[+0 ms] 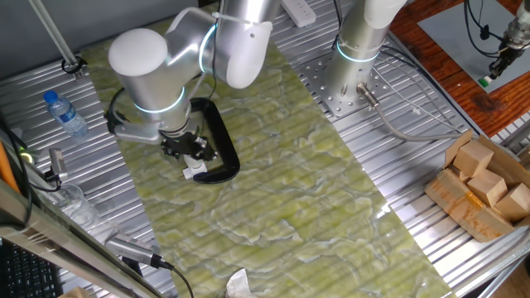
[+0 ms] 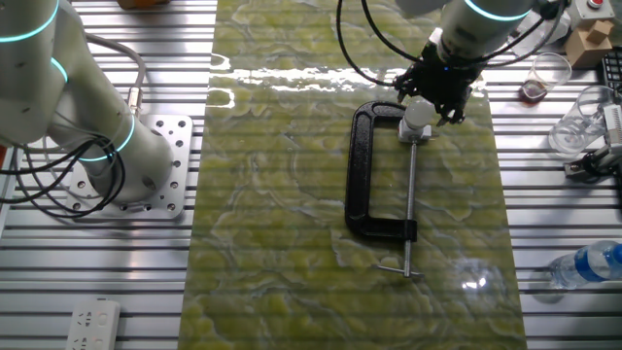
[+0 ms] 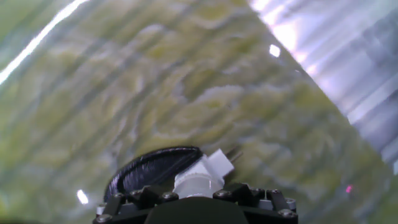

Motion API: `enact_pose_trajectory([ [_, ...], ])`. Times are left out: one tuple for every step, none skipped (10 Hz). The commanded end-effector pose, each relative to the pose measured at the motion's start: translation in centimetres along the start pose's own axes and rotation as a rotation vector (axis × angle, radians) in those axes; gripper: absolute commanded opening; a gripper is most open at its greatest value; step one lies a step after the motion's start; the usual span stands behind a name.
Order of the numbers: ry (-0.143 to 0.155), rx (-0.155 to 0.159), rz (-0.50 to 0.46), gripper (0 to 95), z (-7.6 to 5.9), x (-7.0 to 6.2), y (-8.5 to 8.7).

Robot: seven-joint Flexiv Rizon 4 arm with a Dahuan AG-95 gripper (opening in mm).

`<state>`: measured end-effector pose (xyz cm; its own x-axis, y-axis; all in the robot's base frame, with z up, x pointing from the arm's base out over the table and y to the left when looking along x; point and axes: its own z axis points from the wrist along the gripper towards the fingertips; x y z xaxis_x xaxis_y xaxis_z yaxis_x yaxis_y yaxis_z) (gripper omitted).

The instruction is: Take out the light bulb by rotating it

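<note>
From my remote station, I see a glossy green marbled mat (image 2: 292, 194) catching glare over the ribbed bare-metal table (image 2: 97, 282). The clamp (image 2: 362, 175) looks like black painted metal, its screw rod (image 2: 409, 194) bright steel. The bulb (image 2: 419, 114) reads matt white. Nearby bottles (image 1: 65, 112) are clear plastic; the blocks (image 1: 484, 170) are raw wood.
</note>
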<state>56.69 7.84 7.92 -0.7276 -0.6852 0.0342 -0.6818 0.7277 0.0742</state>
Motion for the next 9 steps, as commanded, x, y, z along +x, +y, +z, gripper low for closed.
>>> enact_pose_trajectory([
  [-0.007,-0.042,0.55,76.0,0.07,-0.08,-0.06],
  [-0.013,-0.055,0.583,76.0,0.21,-0.07,-0.07],
  [-0.023,-0.078,0.636,76.0,0.38,-0.06,-0.08],
  [-0.023,-0.084,0.664,76.0,0.48,-0.05,-0.09],
  [-0.021,-0.088,0.694,76.0,0.55,-0.04,-0.09],
  [-0.02,-0.089,0.705,76.0,0.62,-0.04,-0.09],
  [-0.019,-0.087,0.71,76.0,0.68,-0.03,-0.1],
  [-0.018,-0.085,0.711,76.0,0.69,-0.03,-0.1],
  [-0.017,-0.078,0.704,76.0,0.73,0.03,-0.1],
])
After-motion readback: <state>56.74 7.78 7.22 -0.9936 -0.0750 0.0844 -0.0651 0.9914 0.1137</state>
